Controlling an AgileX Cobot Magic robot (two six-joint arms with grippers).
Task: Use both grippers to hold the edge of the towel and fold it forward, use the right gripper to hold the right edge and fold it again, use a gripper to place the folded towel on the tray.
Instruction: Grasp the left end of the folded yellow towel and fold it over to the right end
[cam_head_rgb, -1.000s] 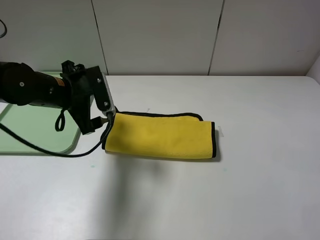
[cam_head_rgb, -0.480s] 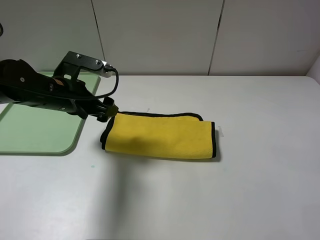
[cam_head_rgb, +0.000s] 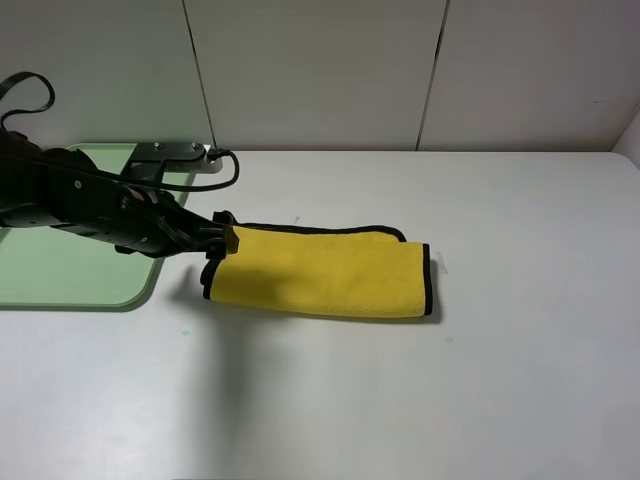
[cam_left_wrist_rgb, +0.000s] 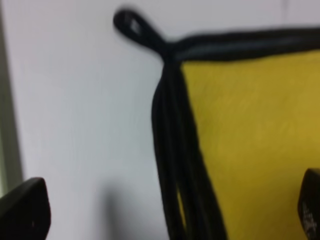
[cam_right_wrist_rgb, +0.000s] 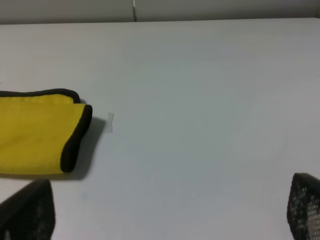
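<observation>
Towel (cam_head_rgb: 320, 275) end straddled by left gripper (cam_head_rgb: 222, 238): spread wide, grasping nothing, set across black-bound edge (cam_left_wrist_rgb: 172, 150) near corner loop (cam_left_wrist_rgb: 134, 25). Lies folded into a long yellow band on table (cam_head_rgb: 500, 350); tray (cam_head_rgb: 60, 275) just off towel's left end. Right gripper (cam_right_wrist_rgb: 165, 210) spread wide too, empty, out beyond towel's right end.
</observation>
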